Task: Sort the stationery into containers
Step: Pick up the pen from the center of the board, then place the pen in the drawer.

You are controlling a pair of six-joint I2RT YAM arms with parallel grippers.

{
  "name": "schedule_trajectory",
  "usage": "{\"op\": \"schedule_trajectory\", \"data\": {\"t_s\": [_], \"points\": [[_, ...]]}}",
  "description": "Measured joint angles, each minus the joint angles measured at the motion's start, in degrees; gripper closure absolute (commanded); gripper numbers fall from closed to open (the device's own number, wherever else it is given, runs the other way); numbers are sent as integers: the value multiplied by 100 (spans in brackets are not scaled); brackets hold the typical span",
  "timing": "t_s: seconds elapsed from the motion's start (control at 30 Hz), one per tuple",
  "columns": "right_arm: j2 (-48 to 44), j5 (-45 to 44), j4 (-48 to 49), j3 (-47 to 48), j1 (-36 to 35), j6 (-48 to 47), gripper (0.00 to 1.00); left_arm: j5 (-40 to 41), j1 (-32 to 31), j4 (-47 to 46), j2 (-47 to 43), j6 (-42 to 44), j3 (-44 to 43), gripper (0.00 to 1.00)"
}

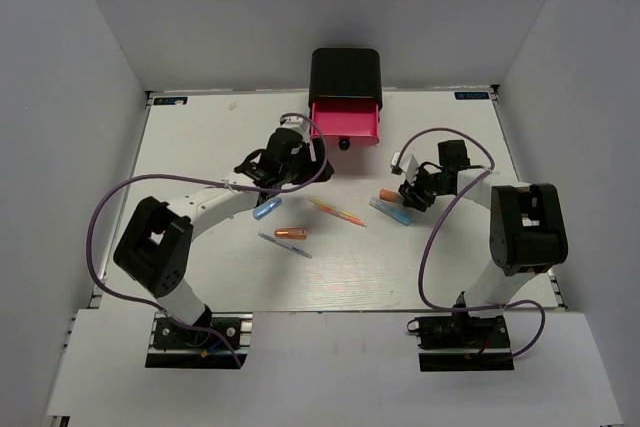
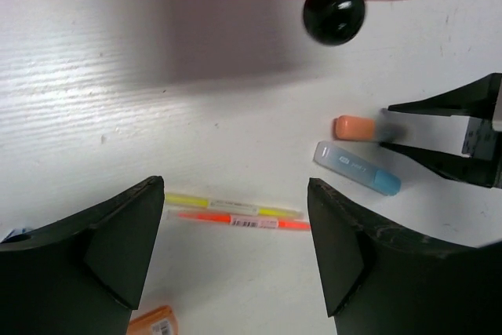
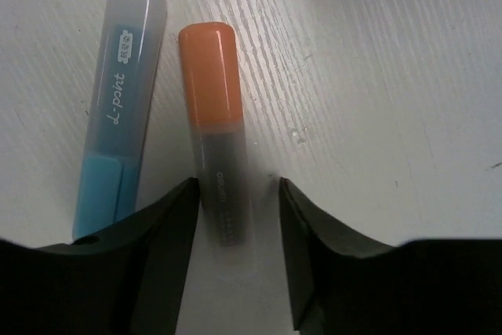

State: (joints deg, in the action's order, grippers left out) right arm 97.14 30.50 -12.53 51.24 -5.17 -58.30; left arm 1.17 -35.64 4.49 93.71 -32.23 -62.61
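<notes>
The containers are a black cabinet (image 1: pixel 345 69) with one pink drawer (image 1: pixel 345 122) pulled out, its black knob (image 2: pixel 333 12) facing me. My right gripper (image 3: pixel 235 194) is open and straddles the clear end of the orange-and-white marker (image 3: pixel 213 107), with a gap on its right side. A light blue marker (image 3: pixel 118 107) lies just left of it. My left gripper (image 2: pixel 235 264) hangs open and empty in front of the drawer. Below it lie a thin orange-pink pen (image 2: pixel 235 220) beside a yellow one. A short blue marker (image 1: pixel 267 209), a short orange marker (image 1: pixel 292 234) and a thin blue-grey pen (image 1: pixel 285 245) lie on the table.
The white table (image 1: pixel 200 147) is walled by grey panels at the back and sides. Purple cables loop from both arms over the table, one near the drawer's left corner. The right gripper's fingers (image 2: pixel 447 135) show at the right of the left wrist view.
</notes>
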Motion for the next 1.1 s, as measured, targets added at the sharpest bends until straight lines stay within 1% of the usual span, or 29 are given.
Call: {"op": "schedule_trajectory", "data": {"t_s": [0.03, 0.07, 0.17, 0.2, 0.3, 0.43, 0.6, 0.67, 0.77, 0.9, 1.07, 1.1], "points": [[0, -42, -4, 2, -33, -31, 55, 35, 0, 0, -57, -20, 105, 16], [0, -48, -26, 9, -61, -50, 63, 70, 0, 17, -122, -44, 205, 16], [11, -85, -81, 42, -85, -111, 75, 205, 26, 66, -378, -144, 634, 16], [15, -92, -114, 61, -85, -111, 84, 258, 31, 96, -492, -170, 793, 16], [33, -94, -297, 160, -83, -149, 90, 422, 46, 321, -807, -214, 1091, 16], [-151, 66, -686, 313, -55, -221, 90, 660, 103, 525, -1165, -212, 1237, 16], [-1134, 658, -1259, 533, -50, -505, 92, 872, 114, 638, -1534, -210, 1438, 16], [-1539, 938, -1300, 721, -59, -516, 92, 890, 114, 654, -1554, -212, 1456, 16], [-1829, 1263, -1189, 1075, -116, -358, 92, 887, 114, 667, -1547, -214, 1467, 16], [-1613, 1469, -706, 1668, -304, 129, 92, 868, 114, 612, -1499, -234, 1493, 16], [-693, 1379, -13, 2479, -743, 704, 92, 737, 103, 428, -1274, -238, 1484, 16], [-490, 1314, 101, 2634, -841, 798, 90, 695, 103, 376, -1178, -238, 1460, 16]]}}
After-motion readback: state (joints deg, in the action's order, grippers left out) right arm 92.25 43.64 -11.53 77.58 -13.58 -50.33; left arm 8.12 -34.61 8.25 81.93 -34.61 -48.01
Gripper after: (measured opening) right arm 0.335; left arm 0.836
